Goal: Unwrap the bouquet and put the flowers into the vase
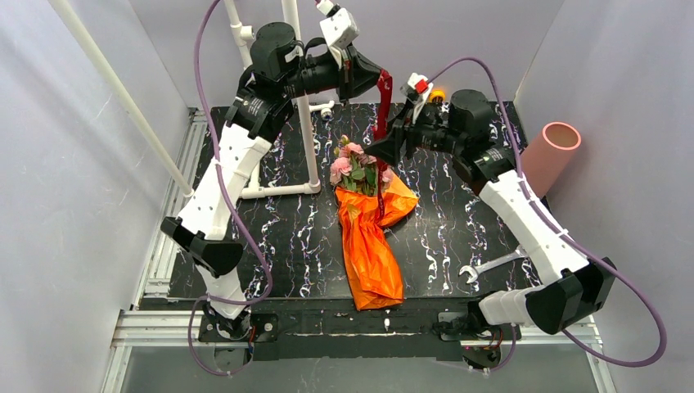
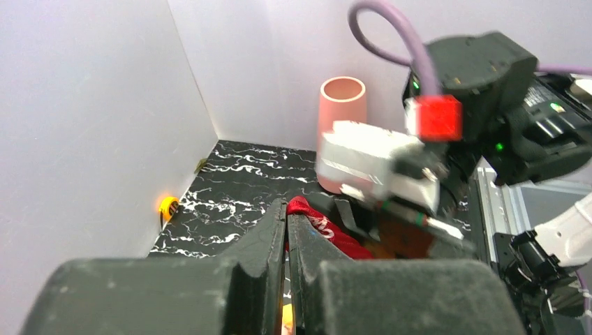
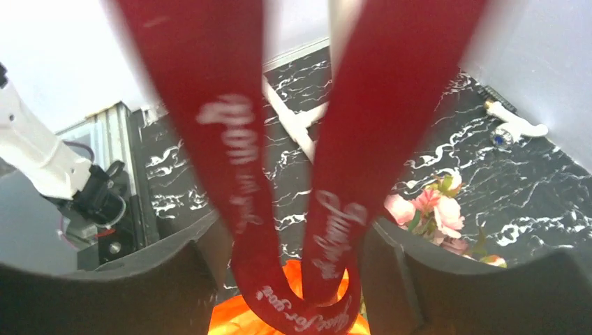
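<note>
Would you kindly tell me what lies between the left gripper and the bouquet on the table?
The dark red ribbon, pinched in the shut left gripper, runs down to the bouquet; the top external view shows it.

Orange-wrapped bouquet point(image 1: 372, 246) lies mid-table point(image 1: 458, 233), roses point(image 1: 352, 168) toward the far edge, red ribbon point(image 1: 383, 106) lifted up; pink vase point(image 1: 550, 155) upright at right edge.

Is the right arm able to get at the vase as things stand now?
Probably yes. The vase stands beside the right arm with nothing between them, and the right gripper is open and holds nothing. Only the ribbon hangs between its fingers, so it should draw back first.
</note>
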`<state>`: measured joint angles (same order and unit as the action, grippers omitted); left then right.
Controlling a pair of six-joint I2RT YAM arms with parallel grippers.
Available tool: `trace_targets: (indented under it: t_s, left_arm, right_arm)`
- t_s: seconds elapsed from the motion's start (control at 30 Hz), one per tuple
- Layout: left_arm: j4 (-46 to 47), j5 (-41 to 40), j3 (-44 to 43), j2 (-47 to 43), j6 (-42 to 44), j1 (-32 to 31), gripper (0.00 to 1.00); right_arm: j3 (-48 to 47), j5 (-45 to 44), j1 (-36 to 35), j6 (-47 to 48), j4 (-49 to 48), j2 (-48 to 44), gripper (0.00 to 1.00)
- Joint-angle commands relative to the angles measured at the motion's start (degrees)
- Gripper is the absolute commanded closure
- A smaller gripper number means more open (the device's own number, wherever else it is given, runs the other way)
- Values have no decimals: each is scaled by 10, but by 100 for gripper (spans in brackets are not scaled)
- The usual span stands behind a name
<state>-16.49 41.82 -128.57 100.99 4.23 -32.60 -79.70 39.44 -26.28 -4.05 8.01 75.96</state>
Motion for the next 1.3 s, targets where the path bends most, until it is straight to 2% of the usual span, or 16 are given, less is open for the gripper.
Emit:
trace_targets:
  t_s: [0.0,0.03,0.07,0.13,0.17,0.2,0.3,0.4,0.47,0.63,0.77,0.97,1.07,1.27]
  left_arm:
    - [6,3,-59,12,-37,2,100]
    - [7,2,-62,12,-39,2,100]
    - [7,-1,-61,11,-39,2,100]
    - [1,-12,-55,7,-39,2,100]
    - [-3,-23,-48,3,-38,2,100]
    - [-6,-40,-40,-2,-37,2,100]
    - [-34,-87,-21,-15,-14,2,81]
    - [-44,-113,35,-46,18,2,43]
    - [-28,-126,97,-77,41,2,25]
    - [-19,-135,212,-137,88,2,2]
    - [-30,-146,262,-161,105,2,2]
    - [-47,-145,296,-181,108,2,2]
    - [-51,-154,307,-184,107,2,2]
    - [-68,-165,306,-181,108,2,2]
  right_arm:
    - [2,-33,-31,73,2,-7,41]
    - [-4,-41,-32,74,3,-2,57]
    - [-10,-47,-32,72,4,0,66]
    - [-24,-72,-32,70,11,5,93]
    - [-30,-91,-30,67,16,7,99]
    - [-36,-107,-29,64,22,9,99]
    - [-53,-129,-7,33,20,16,99]
    - [-72,-143,23,8,7,25,99]
    - [-95,-155,43,1,-2,36,99]
    - [-181,-181,114,-18,-20,102,99]
    - [-284,-244,163,14,-15,177,99]
    - [-430,-423,180,127,15,317,99]
    - [-465,-485,182,169,25,368,99]
    - [-473,-541,192,213,42,448,99]
